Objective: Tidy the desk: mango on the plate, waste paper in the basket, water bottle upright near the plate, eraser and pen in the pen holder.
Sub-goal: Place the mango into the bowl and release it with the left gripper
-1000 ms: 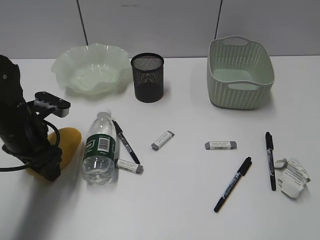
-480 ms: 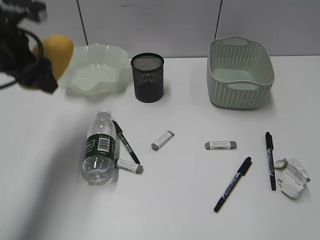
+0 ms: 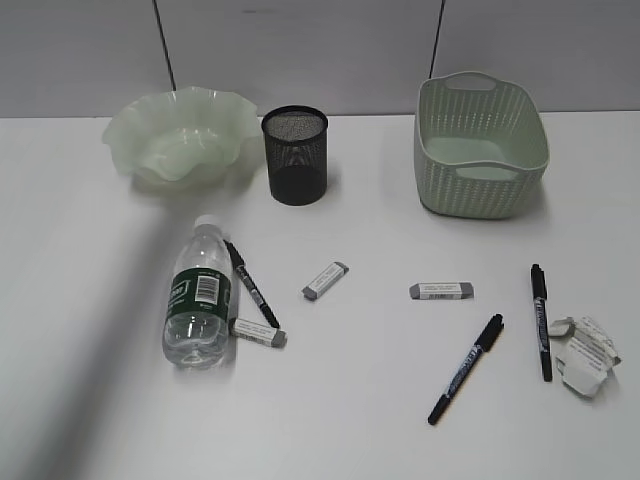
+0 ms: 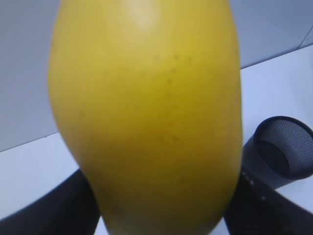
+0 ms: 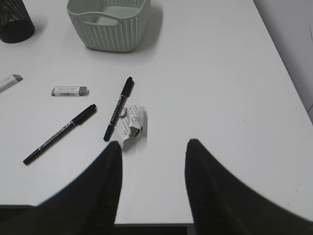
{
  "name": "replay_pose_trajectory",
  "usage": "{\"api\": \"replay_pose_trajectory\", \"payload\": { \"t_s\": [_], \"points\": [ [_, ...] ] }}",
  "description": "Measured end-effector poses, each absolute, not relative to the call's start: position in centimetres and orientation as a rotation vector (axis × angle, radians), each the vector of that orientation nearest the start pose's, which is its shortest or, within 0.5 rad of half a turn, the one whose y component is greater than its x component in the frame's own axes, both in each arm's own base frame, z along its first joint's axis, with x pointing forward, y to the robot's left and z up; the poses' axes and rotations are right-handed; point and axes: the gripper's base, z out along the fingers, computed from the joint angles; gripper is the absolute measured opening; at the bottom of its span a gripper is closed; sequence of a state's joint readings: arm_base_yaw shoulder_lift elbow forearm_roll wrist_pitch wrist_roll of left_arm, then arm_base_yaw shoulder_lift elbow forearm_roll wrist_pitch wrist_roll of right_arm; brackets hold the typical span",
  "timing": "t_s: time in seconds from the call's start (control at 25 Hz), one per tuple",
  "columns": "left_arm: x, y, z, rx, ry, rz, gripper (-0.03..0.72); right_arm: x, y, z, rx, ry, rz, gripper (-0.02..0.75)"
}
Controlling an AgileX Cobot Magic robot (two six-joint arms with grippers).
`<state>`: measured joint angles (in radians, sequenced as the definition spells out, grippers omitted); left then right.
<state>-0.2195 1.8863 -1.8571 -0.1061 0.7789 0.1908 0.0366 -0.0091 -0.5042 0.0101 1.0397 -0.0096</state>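
— Mango (image 4: 146, 117) first: where is it?
— Right up against the left wrist camera, filling most of that view, with dark finger shapes showing at either lower edge. The left gripper looks clamped on the mango, though the picture is too close and blurred to see the contact itself. The pen holder (image 4: 281, 156) stands behind it at the right.
— And the right gripper (image 5: 151, 161)?
— Its fingers are apart with nothing between them, hanging over bare desk (image 5: 234, 98) near the waste paper (image 5: 131, 123).
— The rest?
— From the exterior view neither arm shows. The plate (image 3: 180, 130) sits at the back left with the pen holder just beside it, the basket (image 3: 480, 145) at the back right. The water bottle (image 3: 200, 295) lies on its side, cap toward the plate, a pen (image 3: 251, 284) alongside and an eraser (image 3: 258, 333) near its base. Two more erasers and two more pens lie loose toward the right.
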Motion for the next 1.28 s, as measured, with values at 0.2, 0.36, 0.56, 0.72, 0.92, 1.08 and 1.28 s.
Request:
{"api": "replay_pose_trajectory", "payload": {
  "t_s": [0.2,0.36,0.56,0.72,0.92,1.08,1.28],
  "points": [
    [47.4,-11.3,29.9,0.430,2.345,-0.145,0.528,-0.6,0.1,28.0,-0.047,2.010,0.029,0.350],
    [49.5,-11.9,25.0,0.429,2.433,-0.172,0.528,-0.6,0.1,28.0,-0.047,2.010,0.029,0.350],
    [50.4,-12.3,20.1,0.424,2.537,-0.202,0.528,-0.6,0.1,28.0,-0.046,2.010,0.030,0.350],
    [50.8,-12.4,18.1,0.425,2.571,-0.201,0.528,-0.6,0.1,28.0,-0.045,2.010,0.031,0.350],
    [50.9,-12.2,16.9,0.408,2.601,-0.220,0.528,-0.6,0.1,28.0,-0.045,2.010,0.031,0.350],
    [50.9,-11.6,16.2,0.383,2.635,-0.241,0.547,-0.6,0.1,28.0,-0.045,2.010,0.031,0.350],
    [51.2,-11.5,17.1,0.366,2.611,-0.257,0.573,-0.6,0.1,28.0,-0.044,2.010,0.031,0.350]
  ]
}}
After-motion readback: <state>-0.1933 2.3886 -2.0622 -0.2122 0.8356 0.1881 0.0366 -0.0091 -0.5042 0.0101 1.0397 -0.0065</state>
